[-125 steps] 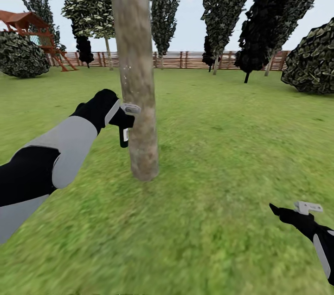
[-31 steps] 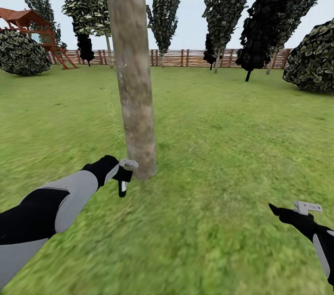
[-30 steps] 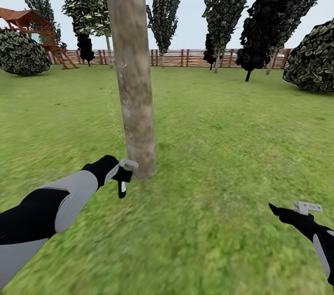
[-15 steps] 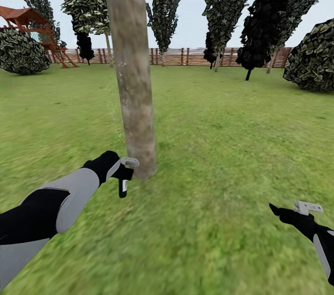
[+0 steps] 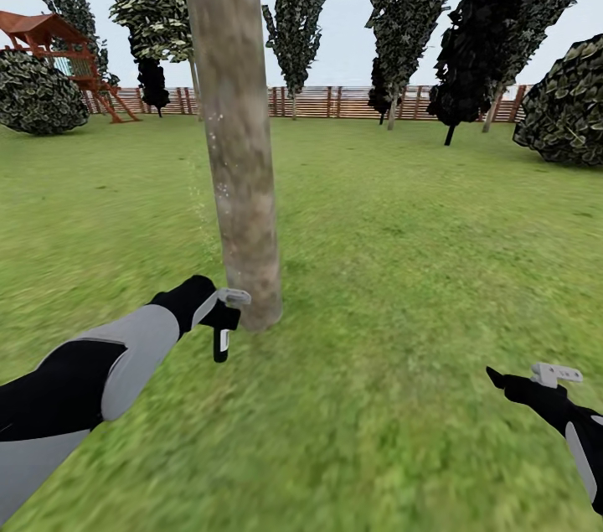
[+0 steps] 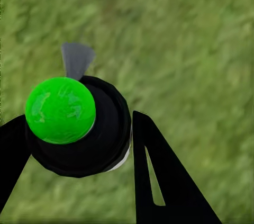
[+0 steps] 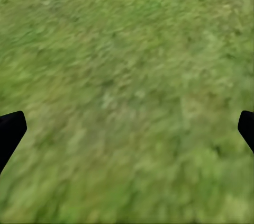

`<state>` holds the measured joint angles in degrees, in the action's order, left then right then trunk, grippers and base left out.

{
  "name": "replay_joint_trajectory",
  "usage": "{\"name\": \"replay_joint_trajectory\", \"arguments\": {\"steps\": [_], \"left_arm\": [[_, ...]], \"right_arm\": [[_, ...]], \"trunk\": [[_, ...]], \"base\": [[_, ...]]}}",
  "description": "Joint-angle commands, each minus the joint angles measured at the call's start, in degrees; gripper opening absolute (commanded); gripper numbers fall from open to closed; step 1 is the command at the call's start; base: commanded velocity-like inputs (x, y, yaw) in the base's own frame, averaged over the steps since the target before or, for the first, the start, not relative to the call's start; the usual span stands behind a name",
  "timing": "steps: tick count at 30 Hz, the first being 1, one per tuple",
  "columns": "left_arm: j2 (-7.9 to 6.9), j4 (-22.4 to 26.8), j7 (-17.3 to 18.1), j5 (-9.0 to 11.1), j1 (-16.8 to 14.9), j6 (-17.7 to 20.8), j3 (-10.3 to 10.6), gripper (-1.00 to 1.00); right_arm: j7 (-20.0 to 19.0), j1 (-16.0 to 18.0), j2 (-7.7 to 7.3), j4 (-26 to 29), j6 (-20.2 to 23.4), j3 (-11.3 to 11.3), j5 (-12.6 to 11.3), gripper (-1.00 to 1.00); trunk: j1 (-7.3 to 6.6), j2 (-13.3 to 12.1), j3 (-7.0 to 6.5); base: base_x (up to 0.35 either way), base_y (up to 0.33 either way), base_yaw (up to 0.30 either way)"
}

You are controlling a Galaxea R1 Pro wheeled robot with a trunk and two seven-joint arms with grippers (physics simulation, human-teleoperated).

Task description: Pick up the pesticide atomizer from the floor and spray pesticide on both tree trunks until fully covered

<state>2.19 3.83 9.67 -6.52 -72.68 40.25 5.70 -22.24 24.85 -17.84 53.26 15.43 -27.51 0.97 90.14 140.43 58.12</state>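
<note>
My left gripper [image 5: 219, 316]: clamped on pesticide atomizer [image 5: 221, 341], low beside tree trunk [image 5: 239, 172] base. My right gripper [image 5: 536, 381]: spread, idle over grass. Risk: nozzle too near base, upper bark left uncovered.

Even, bright daylight is rendered throughout, with no cast shadows and no glare seen on the grass [image 5: 402, 264] or the tree trunk [image 5: 239, 138]. The lawn texture is smeared and blurry close to the camera, most strongly in both wrist views, while the distant fence [image 5: 335, 103] is drawn more sharply. Dark foliage is reduced to near-black blocky clumps.
</note>
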Motion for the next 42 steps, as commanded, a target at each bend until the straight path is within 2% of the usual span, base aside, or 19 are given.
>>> {"name": "replay_joint_trajectory", "arguments": {"steps": [1, 6, 28, 29, 35, 42], "left_arm": [[-0.08, 0.0, 0.0, 0.0, 0.0, 0.0, 0.0, -1.0], [-0.15, -0.1, 0.0, 0.0, 0.0, 0.0, -0.1, -1.0], [-0.47, 1.3, 0.0, -0.2, 0.0, 0.2, -0.2, -1.0], [-0.49, 2.6, 0.0, -0.2, 0.0, 0.7, -0.2, -1.0], [-0.67, 13.7, 0.1, -0.2, 0.0, 10.8, -0.2, -1.0], [-0.95, 15.4, 0.1, -0.2, -0.1, 11.9, -0.2, -1.0]], "right_arm": [[0.0, 0.0, 0.0, 0.0, 0.0, 0.0, 0.0, 1.0], [0.0, 0.0, 0.0, 0.0, 0.0, 0.0, 0.0, 1.0], [0.1, 0.0, 0.0, -0.1, 0.0, 0.0, 0.0, 1.0], [0.1, 0.0, 0.0, -0.2, 0.0, 0.0, 0.0, 1.0], [0.1, 0.0, -0.02, -0.1, 0.0, 0.0, 0.0, 1.0], [0.2, 0.0, 0.03, -0.1, 0.0, 0.1, 0.0, 1.0]], "trunk": [[0.0, 0.0, 0.0], [0.0, 0.0, 0.0], [0.0, 0.0, 0.0], [0.0, 0.0, 0.0], [0.0, 0.0, 0.0], [0.0, 0.0, 0.0]], "base": [[0.203, 0.014, 0.0], [0.21, 0.029, 0.0], [0.047, 0.022, 0.0], [0.0, 0.0, 0.0], [0.0, 0.0, 0.0], [0.0, 0.0, 0.0]]}}
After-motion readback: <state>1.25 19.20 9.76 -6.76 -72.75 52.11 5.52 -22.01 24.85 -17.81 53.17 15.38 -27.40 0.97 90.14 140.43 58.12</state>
